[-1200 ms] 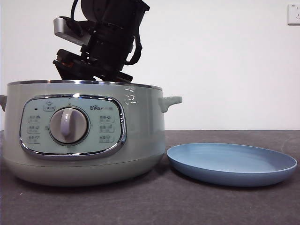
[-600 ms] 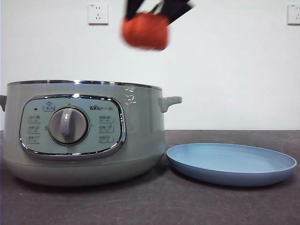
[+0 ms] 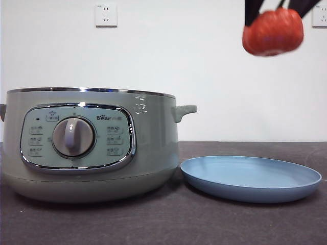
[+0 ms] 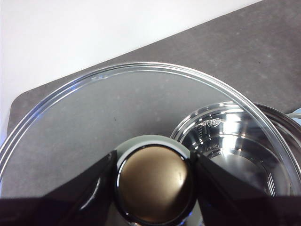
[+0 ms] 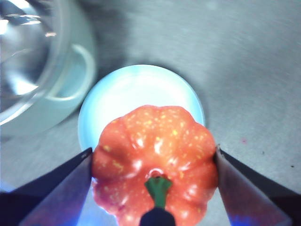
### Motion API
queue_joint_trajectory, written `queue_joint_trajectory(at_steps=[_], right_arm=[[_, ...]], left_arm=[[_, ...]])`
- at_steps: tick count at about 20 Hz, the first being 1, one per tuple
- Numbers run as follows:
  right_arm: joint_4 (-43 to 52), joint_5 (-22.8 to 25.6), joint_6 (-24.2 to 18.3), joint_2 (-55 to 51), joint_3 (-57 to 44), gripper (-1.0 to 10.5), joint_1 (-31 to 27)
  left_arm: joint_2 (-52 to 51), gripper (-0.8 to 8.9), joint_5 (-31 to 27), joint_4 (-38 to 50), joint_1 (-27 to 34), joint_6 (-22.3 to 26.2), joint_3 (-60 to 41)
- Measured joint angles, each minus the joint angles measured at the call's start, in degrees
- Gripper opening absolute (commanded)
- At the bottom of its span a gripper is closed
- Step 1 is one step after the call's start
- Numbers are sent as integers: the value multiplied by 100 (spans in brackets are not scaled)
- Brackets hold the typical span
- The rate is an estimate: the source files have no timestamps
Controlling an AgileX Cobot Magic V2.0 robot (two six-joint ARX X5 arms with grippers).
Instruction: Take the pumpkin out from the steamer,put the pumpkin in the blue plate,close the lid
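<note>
My right gripper (image 3: 276, 10) is shut on the orange-red pumpkin (image 3: 273, 31) and holds it high in the air above the blue plate (image 3: 250, 177). In the right wrist view the pumpkin (image 5: 155, 160) with its green stem fills the space between the jaws, and the plate (image 5: 141, 101) lies right below it. The sage-green steamer (image 3: 92, 143) stands open at the left of the table. My left gripper (image 4: 153, 183) is shut on the knob of the glass lid (image 4: 94, 108) and holds it up beside the steamer's shiny inside (image 4: 235, 146).
The steamer's side handle (image 3: 185, 110) sticks out toward the plate. Dark grey table (image 3: 168, 219) runs in front of both. Wall sockets (image 3: 106, 14) sit on the white wall behind.
The right gripper lifted the pumpkin out of the steamer and carried it to the right, from above the pot to above the blue plate.
</note>
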Motion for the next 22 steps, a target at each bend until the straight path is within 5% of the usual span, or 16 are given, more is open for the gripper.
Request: queue_joint_trajectory(at_steps=[9,19,22], right_arm=[[3346,17,647,-693,-3093,-11,20],[3453,-20,586,826,-3134,12,192],[3493,-4,551,962,-3139,228,282]], left_arm=[[2,-8,-7,146,0,0,0],[24,-8,-4,168,0,0,0],[24,-8,-4,166,0,0,0]])
